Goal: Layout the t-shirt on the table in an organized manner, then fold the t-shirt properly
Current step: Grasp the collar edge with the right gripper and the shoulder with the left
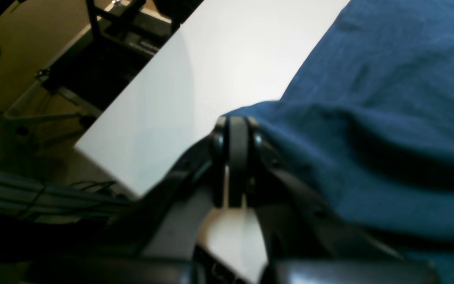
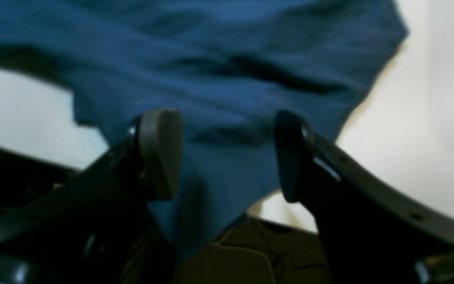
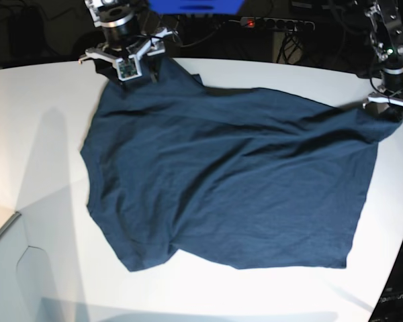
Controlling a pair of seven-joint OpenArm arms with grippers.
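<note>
While the t-shirt (image 3: 228,188) lies spread but rumpled across the table (image 3: 40,134), the left gripper (image 1: 238,130) pinches its far corner and the right gripper (image 2: 227,156) stands wide over the other corner. To my eye the left should pull outward gently, taking out slack (no containers anywhere here).

A lab was suggested: a white table (image 3: 47,201) was ringed by cables (image 3: 188,37), a power strip (image 3: 277,24) and metal frames (image 1: 93,59).

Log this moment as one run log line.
stage: laying out | t-shirt: spread, wrinkled, on table | left claw: shut on t-shirt corner | right claw: open, cloth between pads
</note>
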